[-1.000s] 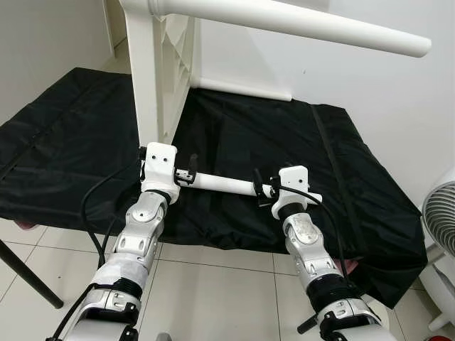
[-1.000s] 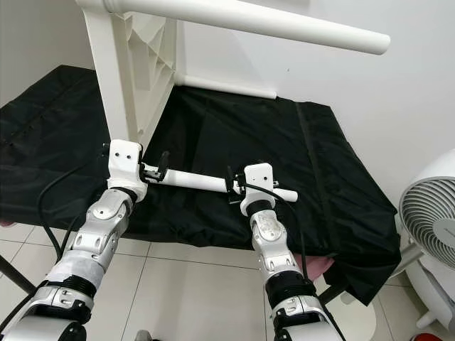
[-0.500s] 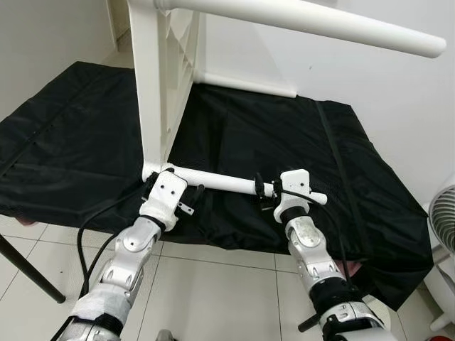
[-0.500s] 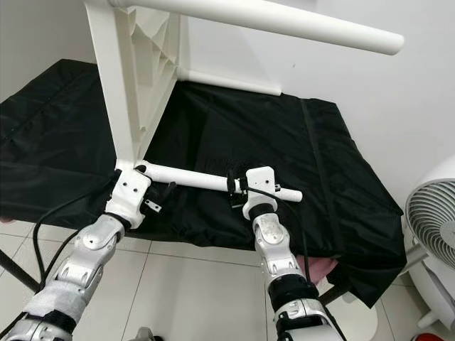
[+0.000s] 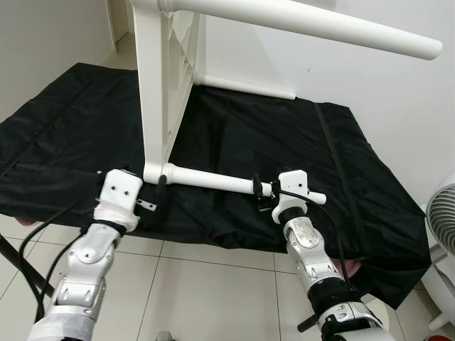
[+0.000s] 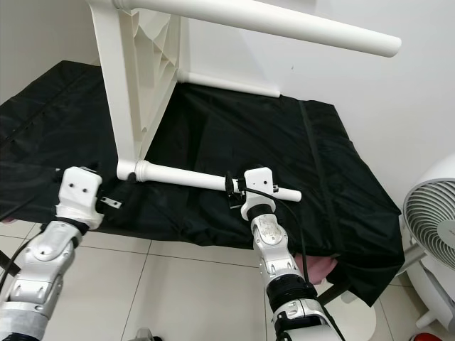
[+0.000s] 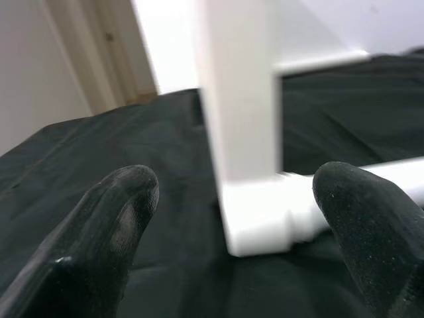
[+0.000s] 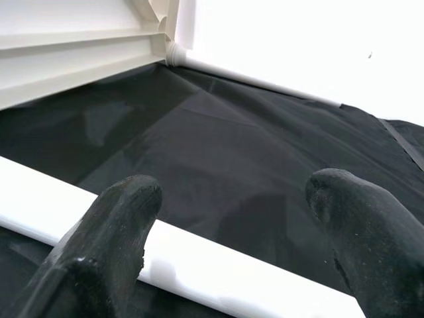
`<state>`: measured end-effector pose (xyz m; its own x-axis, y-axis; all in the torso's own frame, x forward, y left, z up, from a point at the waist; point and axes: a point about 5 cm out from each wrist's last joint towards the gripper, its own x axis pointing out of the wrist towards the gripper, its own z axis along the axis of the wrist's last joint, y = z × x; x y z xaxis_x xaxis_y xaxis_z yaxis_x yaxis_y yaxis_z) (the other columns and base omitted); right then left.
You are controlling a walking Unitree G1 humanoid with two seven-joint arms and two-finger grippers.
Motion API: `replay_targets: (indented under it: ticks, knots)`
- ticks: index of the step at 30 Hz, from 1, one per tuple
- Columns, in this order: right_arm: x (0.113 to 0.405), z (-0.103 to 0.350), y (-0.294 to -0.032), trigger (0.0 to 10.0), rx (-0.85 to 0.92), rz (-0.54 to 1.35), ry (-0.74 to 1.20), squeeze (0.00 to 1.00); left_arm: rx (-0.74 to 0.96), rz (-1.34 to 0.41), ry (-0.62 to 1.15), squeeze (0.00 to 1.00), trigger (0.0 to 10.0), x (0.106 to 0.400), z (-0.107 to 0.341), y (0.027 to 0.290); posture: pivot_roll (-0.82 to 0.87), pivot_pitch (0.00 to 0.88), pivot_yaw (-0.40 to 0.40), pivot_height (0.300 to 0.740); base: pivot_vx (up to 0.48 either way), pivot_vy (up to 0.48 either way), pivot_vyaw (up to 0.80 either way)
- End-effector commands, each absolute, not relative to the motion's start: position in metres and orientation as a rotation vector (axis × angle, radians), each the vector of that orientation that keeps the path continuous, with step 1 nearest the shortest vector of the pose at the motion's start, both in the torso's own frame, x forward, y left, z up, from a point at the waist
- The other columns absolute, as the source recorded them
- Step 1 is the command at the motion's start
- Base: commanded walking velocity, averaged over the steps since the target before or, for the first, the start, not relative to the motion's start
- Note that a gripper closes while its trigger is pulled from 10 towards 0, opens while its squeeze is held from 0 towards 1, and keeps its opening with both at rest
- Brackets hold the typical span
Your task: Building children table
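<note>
Status: white plastic children's table top stands on edge on the black sheet-covered platform, ribbed underside facing 3 o'clock. Near white cylindrical table leg is seated in the bottom corner socket at about 7 o'clock of the frame and runs out toward 3 o'clock, lying just above the sheet. A second leg sticks out overhead at 12–1 o'clock; a third lies along the wall at the far edge.

Right gripper sits at the free end of the near leg, fingers spread wide, one fingertip in front of the tube, the other off it. Not clamped, from the wrist view. Left gripper is at 8 o'clock, just beside the socket corner, fingers parted wide, holding nothing.

Risks, my read:
- Nothing grips the leg. If the joint isn't fully home, the long tube levers on it and can sag or pop out.
- Top balances on a thin edge on soft, wrinkled fabric. A sideways push from either arm could tip it, and the overhead leg adds leverage.
- Sheet is slick, loose, shiny; the edge can slide when the leg is pushed in.
- Cable by the left wrist could snag the corner.

Materials: smooth glossy hard plastic, round tubes with turned collar at the socket, ribbed moulded underside. Tiled floor below, white fan at 4 o'clock.
</note>
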<state>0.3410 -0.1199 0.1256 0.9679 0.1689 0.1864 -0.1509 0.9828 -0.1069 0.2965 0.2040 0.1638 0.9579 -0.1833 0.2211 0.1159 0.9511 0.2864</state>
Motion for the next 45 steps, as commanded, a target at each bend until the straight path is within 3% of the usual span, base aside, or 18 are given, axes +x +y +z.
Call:
replay_targets:
  ticks: [1, 7, 20, 34, 45]
  knots:
    - [0.343, 0.125, -0.124, 10.0, -0.095, 0.154, -0.186, 0.0, 0.264, -0.121, -0.235, 0.0, 10.0, 0.299, 0.162, 0.206, 0.17, 0.069, -0.104, 0.74, 0.0, 0.0, 0.0]
    - [0.349, 0.131, -0.131, 10.0, -0.105, 0.133, -0.198, 0.0, 0.298, -0.106, -0.232, 0.0, 10.0, 0.312, 0.166, 0.203, 0.16, 0.073, -0.101, 0.74, 0.0, 0.0, 0.0]
    - [0.353, 0.14, -0.161, 10.0, -0.138, 0.044, -0.22, 0.0, 0.177, -0.05, -0.218, 0.0, 10.0, 0.33, 0.176, 0.208, 0.12, 0.059, -0.079, 0.74, 0.0, 0.068, 0.0]
    - [0.353, 0.138, -0.157, 10.0, -0.134, 0.047, -0.218, 0.0, 0.172, -0.052, -0.222, 0.0, 10.0, 0.334, 0.178, 0.206, 0.13, 0.064, -0.075, 0.74, 0.0, 0.355, 0.0]
    - [0.352, 0.135, -0.159, 10.0, -0.138, 0.046, -0.21, 0.0, 0.202, -0.079, -0.228, 0.0, 10.0, 0.333, 0.177, 0.198, 0.13, 0.064, -0.076, 0.74, 0.0, 0.0, 0.0]
